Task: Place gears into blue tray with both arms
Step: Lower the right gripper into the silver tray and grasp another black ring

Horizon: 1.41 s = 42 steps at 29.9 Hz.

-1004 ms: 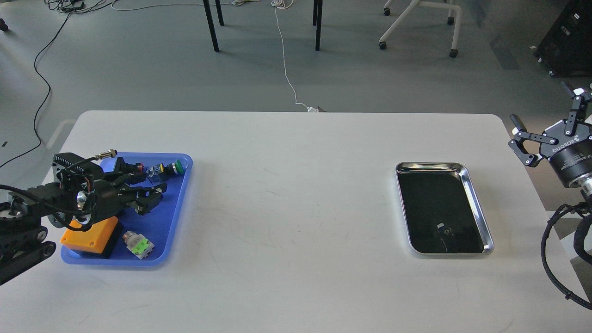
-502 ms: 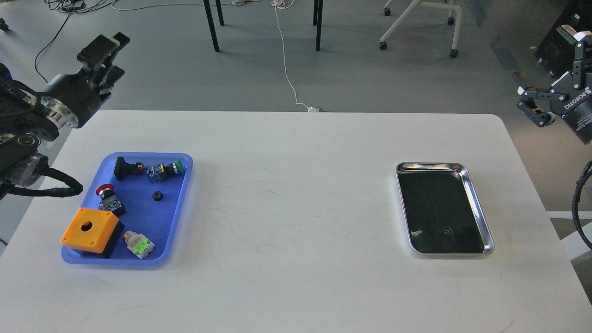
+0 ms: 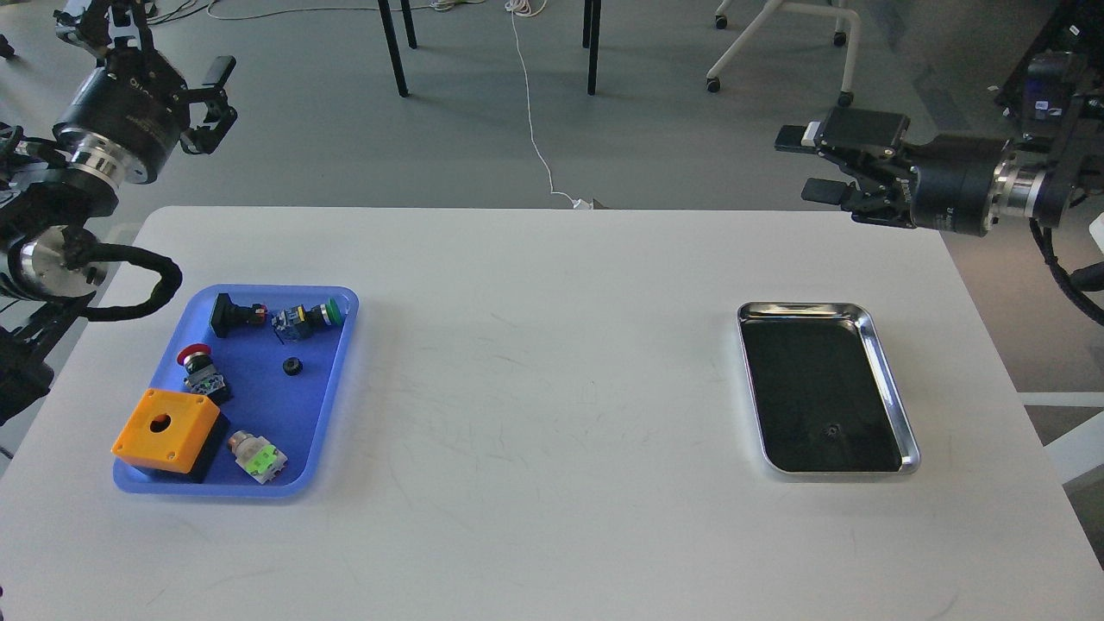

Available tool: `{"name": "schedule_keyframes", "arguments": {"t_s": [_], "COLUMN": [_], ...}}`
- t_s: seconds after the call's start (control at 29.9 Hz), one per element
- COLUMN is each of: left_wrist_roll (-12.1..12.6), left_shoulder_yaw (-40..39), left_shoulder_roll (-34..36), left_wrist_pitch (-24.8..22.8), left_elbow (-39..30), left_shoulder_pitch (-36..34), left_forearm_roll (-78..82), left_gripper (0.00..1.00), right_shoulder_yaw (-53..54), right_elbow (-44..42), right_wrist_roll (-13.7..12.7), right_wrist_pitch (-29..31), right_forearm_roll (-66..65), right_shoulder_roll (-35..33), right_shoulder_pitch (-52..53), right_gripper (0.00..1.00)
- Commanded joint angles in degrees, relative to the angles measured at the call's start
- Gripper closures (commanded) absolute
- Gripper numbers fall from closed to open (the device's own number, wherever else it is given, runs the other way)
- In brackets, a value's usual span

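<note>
The blue tray (image 3: 332, 379) lies at the table's left. One small black gear (image 3: 292, 366) rests on its floor, near the middle. A second gear (image 3: 833, 428) lies in the silver tray (image 3: 891, 390) at the right, close to its near end. My left gripper (image 3: 145, 41) is raised beyond the table's far left corner, high above the blue tray, open and empty. My right gripper (image 3: 804, 164) hangs over the table's far right edge, pointing left. It is open with nothing between its fingers, well behind the silver tray.
The blue tray also holds an orange box (image 3: 164, 423), a red-capped switch (image 3: 198, 366), a green-capped switch (image 3: 312, 315), a black part (image 3: 231, 313) and a green-and-white part (image 3: 259, 457). Table legs and a chair base stand on the floor behind.
My left gripper rose out of the blue tray to the far left, leaving a gear on the tray floor. My right gripper swung up and leftward over the table's far right edge.
</note>
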Motion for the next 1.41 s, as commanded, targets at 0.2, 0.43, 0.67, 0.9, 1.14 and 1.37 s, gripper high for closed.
{"name": "schedule_keyframes", "arguments": {"t_s": [0.2,0.43,0.67,0.9,1.14,1.37], "left_wrist_roll": [-0.36,-0.36,-0.10,-0.10,-0.18,-0.18], "left_shoulder_yaw": [-0.11,-0.55,-1.43,-1.43,-1.43,-1.34], "left_shoulder_roll": [-1.24,-0.27,1.05,1.13,1.13,1.13], "left_wrist_pitch": [-0.25,-0.16,-0.51,-0.51,-0.51,-0.60], "left_elbow": [1.82,1.82,1.82,1.82,1.82,2.43], "left_shoulder_pitch": [0.09,0.18,0.36,0.53,0.71,0.80], "left_forearm_roll": [-1.29,-1.38,-1.38,-1.38,-1.30,-1.29], "left_gripper": [0.02,0.02,0.02,0.02,0.02,0.02], "right_shoulder_yaw": [-19.04,-33.02,-36.21,-35.85,-35.50,-34.18], "right_elbow": [4.12,-2.55,-7.31,-6.96,-7.04,-7.13], "right_wrist_roll": [0.34,1.22,1.75,1.84,1.66,1.66], "right_wrist_pitch": [-0.01,-0.01,-0.50,-4.46,-6.30,-6.74], "right_forearm_roll": [-20.77,-27.11,-30.55,-30.28,-30.11,-30.11], "right_shoulder_roll": [9.97,19.74,20.28,18.96,18.78,18.87], "right_shoulder_pitch": [10.12,10.92,5.92,2.49,-0.06,-1.65], "right_gripper": [0.05,0.14,0.25,0.28,0.40,0.41]}}
